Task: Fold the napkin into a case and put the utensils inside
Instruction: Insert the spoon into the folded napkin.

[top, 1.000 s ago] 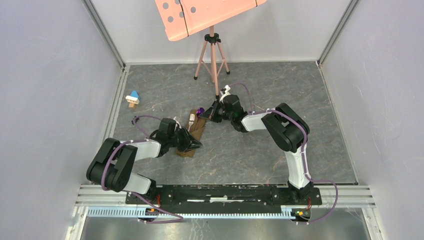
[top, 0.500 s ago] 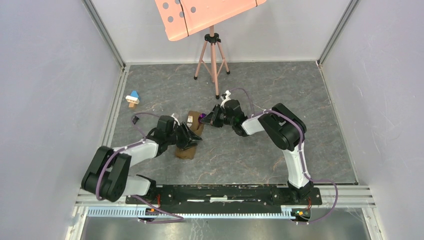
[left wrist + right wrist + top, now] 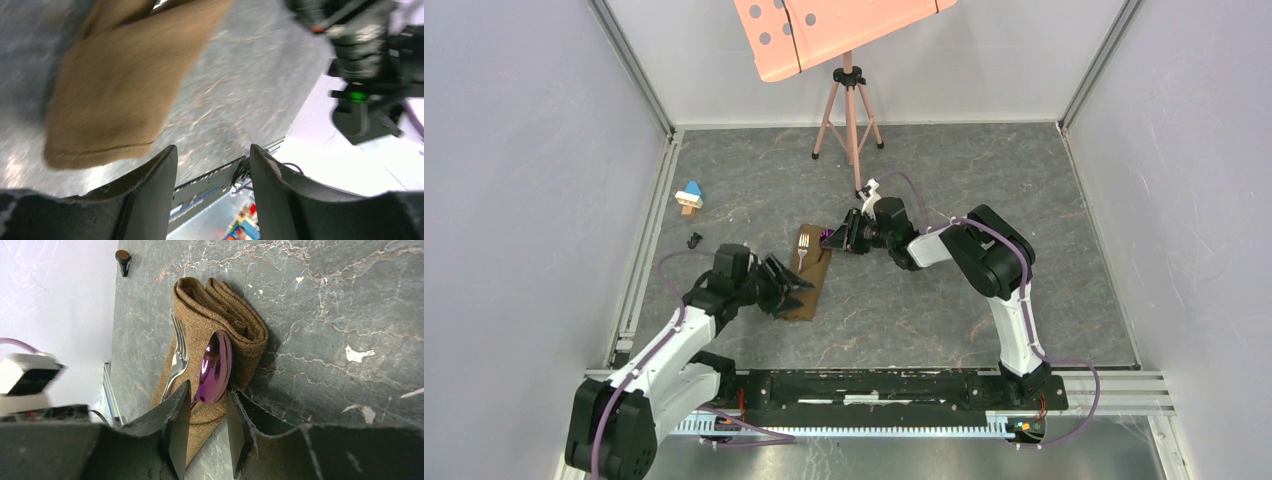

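Grey marbled tabletop [image 3: 944,200] carries the napkin case [image 3: 816,272] just toward 9 o'clock of its middle, with the long axis running from 7 to 1 o'clock. The fork [image 3: 803,246] and the spoon [image 3: 826,236] poke their heads out at the 1 o'clock end. The right gripper [image 3: 207,395] stands parted with the spoon's neck between its fingers, not visibly pinching. The left gripper [image 3: 212,167] is spread and empty at the case's 8 o'clock side, close to the cloth. Danger lies in pulling away: a right finger catching the bowl would likely drag the spoon out, and a left finger snagging the near hem could peel the layers open.
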